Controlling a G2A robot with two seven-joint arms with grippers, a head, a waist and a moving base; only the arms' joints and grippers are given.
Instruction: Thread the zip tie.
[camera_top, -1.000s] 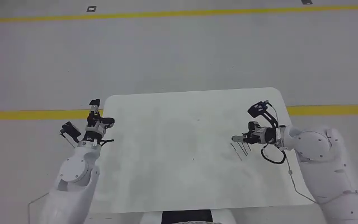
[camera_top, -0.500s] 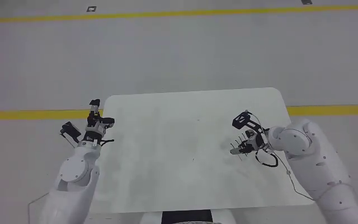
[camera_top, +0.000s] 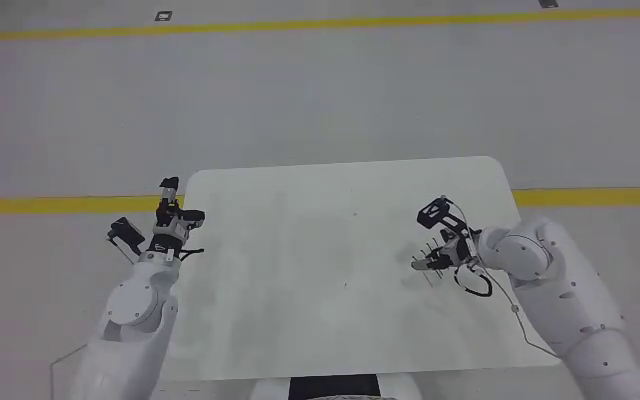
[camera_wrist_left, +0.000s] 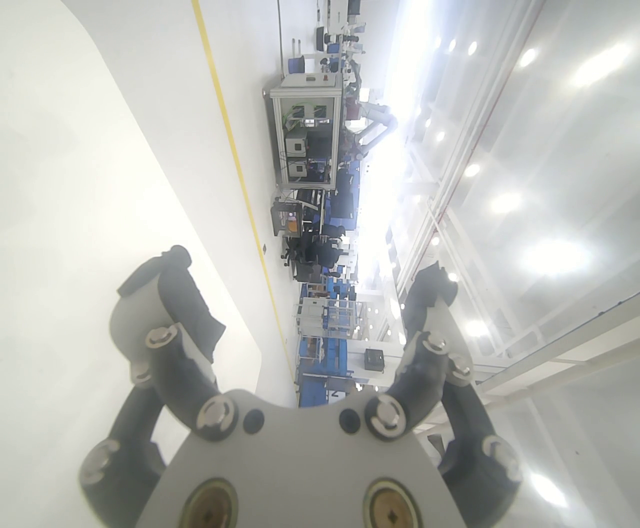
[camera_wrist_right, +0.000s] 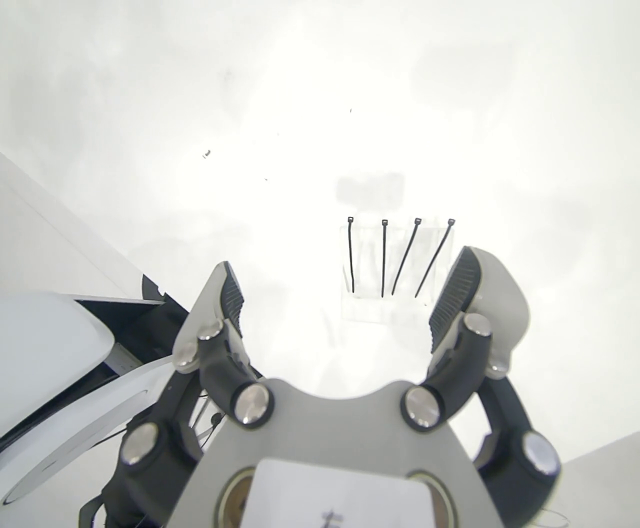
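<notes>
1. By my reckoning the threading hasn't started. Four black zip ties (camera_wrist_right: 384, 257) lie straight and side by side, heads all at one end, and none has its tail through its own head.
2. They seem to rest on a clear plastic block (camera_wrist_right: 367, 312). In the top view they sit at right-centre of the frame, near the table's right edge.
3. The right gripper (camera_wrist_right: 342, 282) has its fingers spread wide with nothing between them. It is held just short of the ties' tail ends.
4. The left gripper (camera_wrist_left: 302, 270) is also wide open and empty. In the top view it is at left-centre of the frame, by the table's left edge and well apart from the ties.
5. All of the job is left: picking one tie up, steadying its head and feeding the tail through.
6. The white table (camera_top: 300, 250) has rounded corners and a few dark specks.
7. The grey floor (camera_top: 330, 100) carries yellow lines (camera_top: 300, 26). The left wrist view looks into a big hall with an equipment rack (camera_wrist_left: 305, 135) and bright ceiling lights (camera_wrist_left: 550, 257).
</notes>
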